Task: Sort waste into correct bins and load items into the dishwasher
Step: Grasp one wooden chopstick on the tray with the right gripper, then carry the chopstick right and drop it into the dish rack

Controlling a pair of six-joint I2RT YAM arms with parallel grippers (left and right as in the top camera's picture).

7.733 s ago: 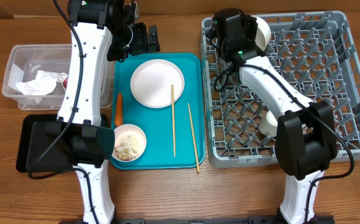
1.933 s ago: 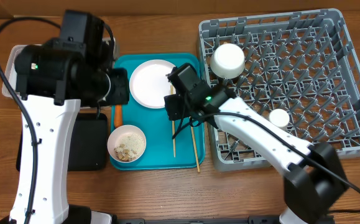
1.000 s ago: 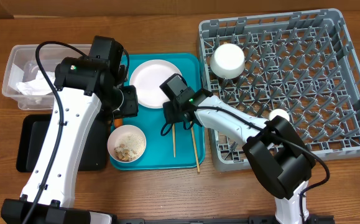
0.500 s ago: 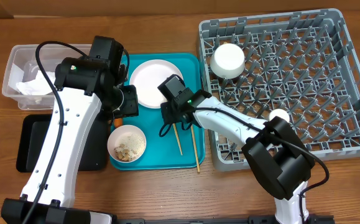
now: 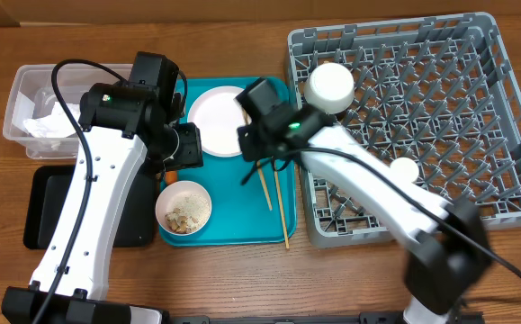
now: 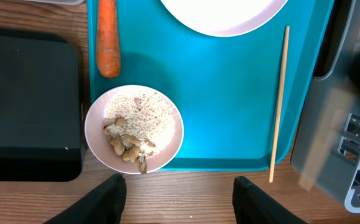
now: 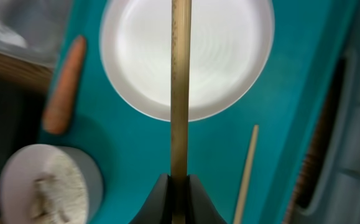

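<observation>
My right gripper (image 7: 180,186) is shut on a wooden chopstick (image 7: 180,87), which hangs over the teal tray (image 5: 233,225) and crosses the white plate (image 7: 229,56). The other chopstick (image 5: 281,211) lies on the tray near the grey dishwasher rack (image 5: 422,117). My left gripper (image 6: 180,205) is open, hovering over the tray near the bowl of rice scraps (image 6: 134,127). An orange carrot (image 6: 107,37) lies on the tray's left edge beside the black bin (image 6: 24,106). The clear bin (image 5: 26,90) holds a crumpled napkin (image 5: 44,126).
A white bowl (image 5: 330,85) and a small white cup (image 5: 405,168) stand in the rack. The left arm's white links (image 5: 98,225) reach across the black bin. The right arm (image 5: 368,189) stretches over the rack's front left corner.
My right gripper has shut on a chopstick and lifted it, swinging it a little toward the rack. My left gripper's jaws have closed partway; that arm has moved toward the bowl.
</observation>
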